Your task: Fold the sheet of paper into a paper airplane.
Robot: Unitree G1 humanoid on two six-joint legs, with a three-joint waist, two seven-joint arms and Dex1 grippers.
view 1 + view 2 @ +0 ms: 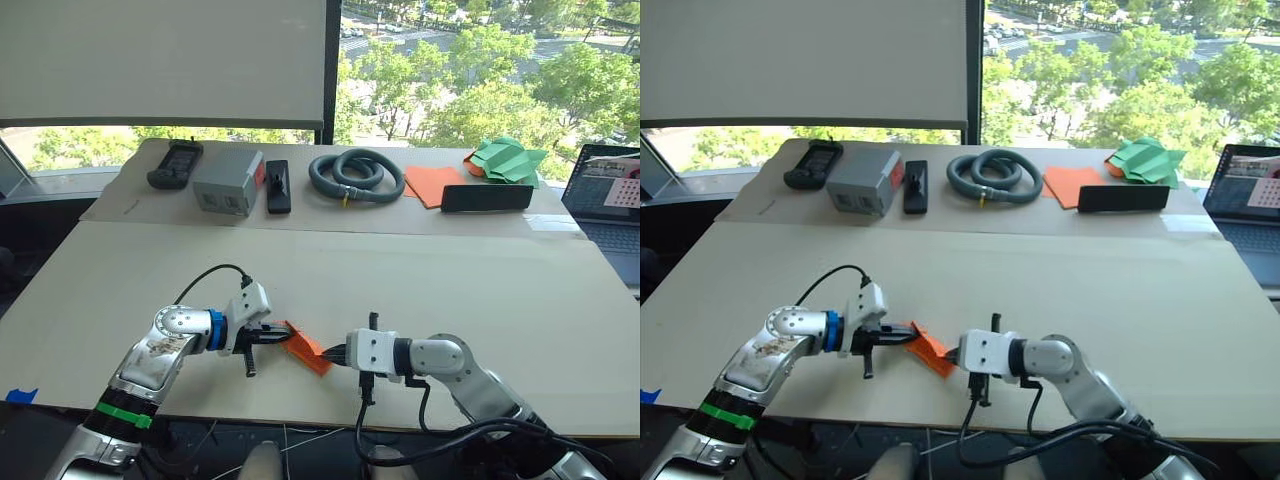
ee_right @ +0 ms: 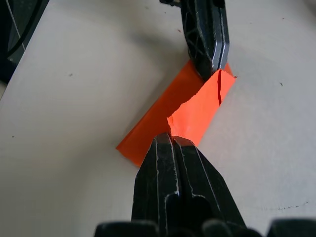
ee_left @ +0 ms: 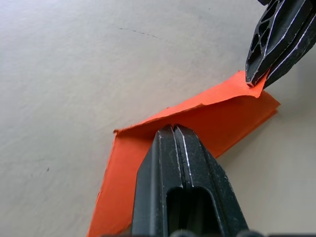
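1. While my right claw grips it and my left presses on it, the sheet of paper [image 1: 305, 349] lies as a narrow folded orange strip near the front edge of the desk [image 1: 480, 280], roughly midway along that edge.
2. My left claw [image 1: 283, 336] is pressed together, pressing on one end of the sheet under the raised flap; my right claw [image 1: 334, 353] pinches the opposite end.
3. I judge a mid-task fold is in hand: no pointed dart or fin is formed yet.
4. Next move calls for turning the pinched edge over while the other end is held, then pressing the crease flat.
5. Along the rear edge sit a grey hose [image 1: 355, 175], a flat orange sheet [image 1: 432, 184] and green folded paper [image 1: 508, 159], close together; nothing obstructs.
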